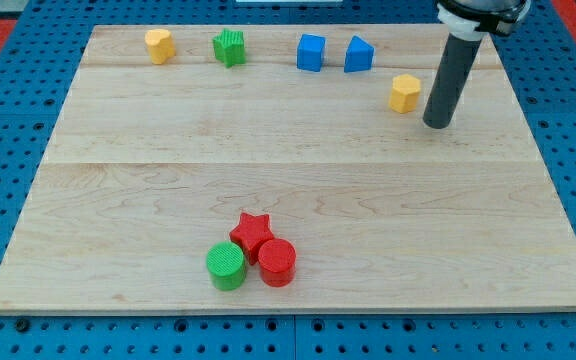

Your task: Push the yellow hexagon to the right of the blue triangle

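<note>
The yellow hexagon (404, 93) lies near the view's top right, below and to the right of the blue triangle (359, 54). My tip (436, 124) rests on the board just right of and slightly below the yellow hexagon, a small gap apart. The blue triangle stands right beside a blue cube (311, 52) on its left.
A second yellow block (159, 45) and a green star (230, 47) stand along the top edge at the left. A red star (252, 233), a red cylinder (277, 262) and a green cylinder (227, 266) cluster near the bottom. The wooden board (118, 200) is ringed by a blue pegboard.
</note>
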Robot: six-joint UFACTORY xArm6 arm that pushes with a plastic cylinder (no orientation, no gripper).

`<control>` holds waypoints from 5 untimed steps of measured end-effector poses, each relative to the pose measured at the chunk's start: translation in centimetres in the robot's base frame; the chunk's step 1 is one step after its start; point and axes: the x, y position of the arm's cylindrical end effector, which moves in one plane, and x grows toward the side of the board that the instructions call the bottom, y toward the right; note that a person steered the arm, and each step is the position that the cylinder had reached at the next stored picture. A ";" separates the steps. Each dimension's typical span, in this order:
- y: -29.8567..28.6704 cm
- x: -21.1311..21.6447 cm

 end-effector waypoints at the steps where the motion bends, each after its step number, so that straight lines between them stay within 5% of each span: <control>1: -2.7 -2.0; 3: -2.8 -8.0; 5: -2.7 -9.3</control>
